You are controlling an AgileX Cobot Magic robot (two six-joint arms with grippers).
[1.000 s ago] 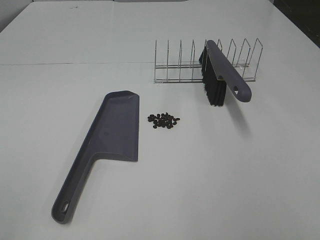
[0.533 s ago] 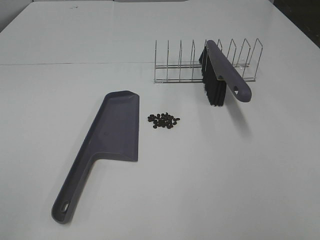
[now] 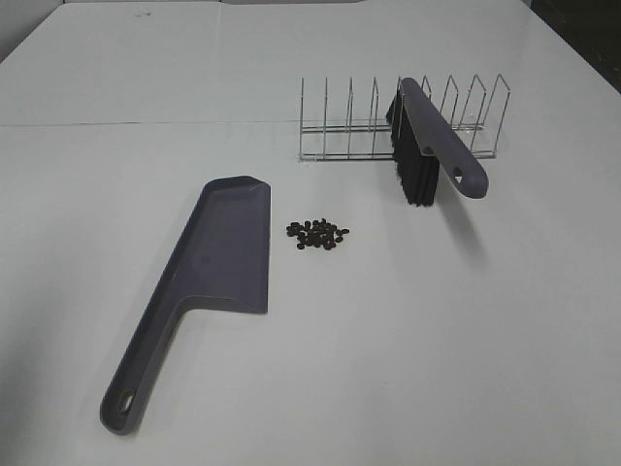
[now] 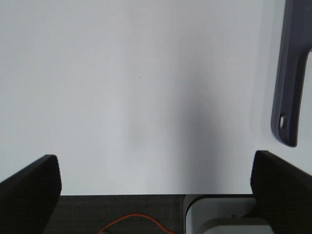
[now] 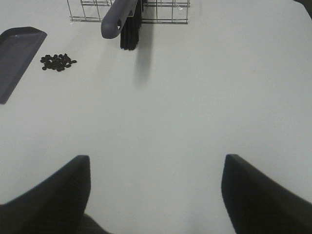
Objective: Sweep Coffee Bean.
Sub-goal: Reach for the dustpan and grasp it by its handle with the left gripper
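Observation:
The coffee beans [image 3: 317, 234] lie in a small dark cluster on the white table, just right of the grey-purple dustpan [image 3: 218, 262]; they also show in the right wrist view [image 5: 58, 62]. A grey brush with black bristles [image 3: 432, 146] leans in a wire rack [image 3: 340, 126] behind them. Neither gripper shows in the exterior view. My left gripper [image 4: 156, 180] is open and empty over bare table, with the dustpan's handle [image 4: 292, 73] to one side. My right gripper [image 5: 156, 190] is open and empty, well back from the brush [image 5: 127, 22] and the beans.
The wire rack [image 5: 165, 9] stands at the back right of the white table [image 3: 466, 340]. The dustpan's pan edge [image 5: 17, 53] shows at the side of the right wrist view. The table's far right corner borders a dark area.

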